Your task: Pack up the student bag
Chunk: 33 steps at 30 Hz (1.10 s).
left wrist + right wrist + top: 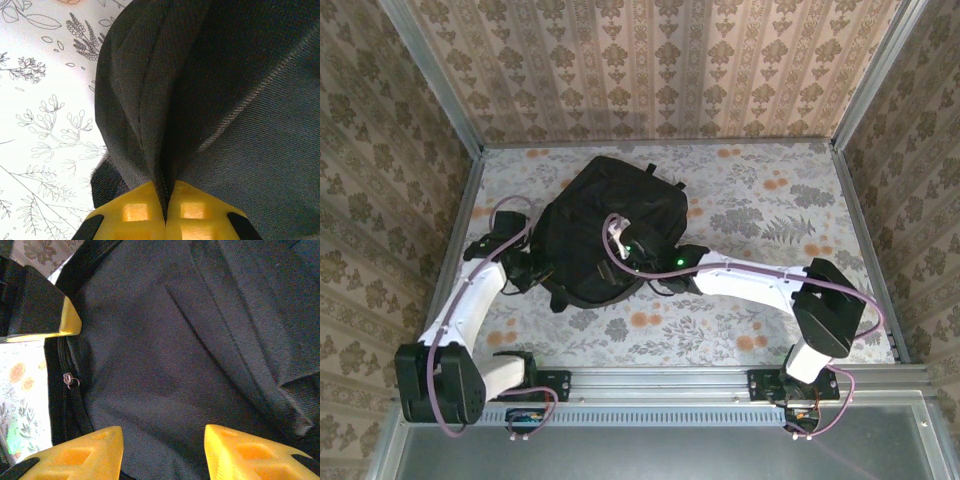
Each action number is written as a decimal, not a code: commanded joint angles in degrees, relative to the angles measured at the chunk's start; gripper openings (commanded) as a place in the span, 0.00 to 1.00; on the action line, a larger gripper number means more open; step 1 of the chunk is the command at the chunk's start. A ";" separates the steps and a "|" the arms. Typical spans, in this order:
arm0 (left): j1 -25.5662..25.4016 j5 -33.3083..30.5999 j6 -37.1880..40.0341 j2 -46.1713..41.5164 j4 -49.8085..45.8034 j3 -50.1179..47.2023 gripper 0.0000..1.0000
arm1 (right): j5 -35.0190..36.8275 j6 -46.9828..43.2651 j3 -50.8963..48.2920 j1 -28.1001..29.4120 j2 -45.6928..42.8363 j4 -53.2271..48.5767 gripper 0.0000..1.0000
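Student bag (605,235) mid-frame, long axis top-to-bottom. Left gripper (166,207) clamped on its left-edge fabric; right gripper (162,450) parted, empty, over its middle.

student bag (240,100) cropped, left pincer (166,200) base cut off

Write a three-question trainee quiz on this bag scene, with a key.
1. True or false: the left gripper pinches a fold of the student bag.
2. The right gripper, over the bag, has its jaws: A) shut on a book; B) apart; C) shut on a strap.
3. Fill in: the bag lies on a table with a ___ pattern.
Key: 1 true; 2 B; 3 floral.
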 commanded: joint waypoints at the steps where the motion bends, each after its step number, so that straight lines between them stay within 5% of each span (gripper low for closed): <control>1: -0.21 -0.53 1.03 -4.40 0.59 -1.25 0.00 | -3.10 1.68 3.43 -0.29 1.99 -2.48 0.48; 11: -1.62 4.91 -1.49 -20.37 4.19 -11.45 0.00 | -9.58 4.56 11.55 -0.08 9.77 -5.85 0.48; 16: -8.71 4.22 -3.59 -25.12 5.74 -18.44 0.00 | -15.84 3.73 13.69 -0.38 12.64 -8.40 0.47; 22: -13.87 4.76 -3.51 -38.42 20.96 -26.61 0.00 | -12.14 2.05 0.12 -0.55 3.81 2.45 0.44; 25: -14.74 3.36 -7.47 -52.28 34.56 -35.60 0.00 | -8.46 1.88 -6.40 -0.60 -0.83 8.15 0.44; 28: -15.07 -0.81 -8.87 -64.76 35.63 -40.21 0.00 | -6.84 2.56 -12.49 -0.90 -5.37 14.48 0.44; 33: -15.92 5.35 -9.36 -60.90 51.08 -42.78 0.00 | -14.74 -1.87 -19.61 -0.04 -8.61 21.83 0.41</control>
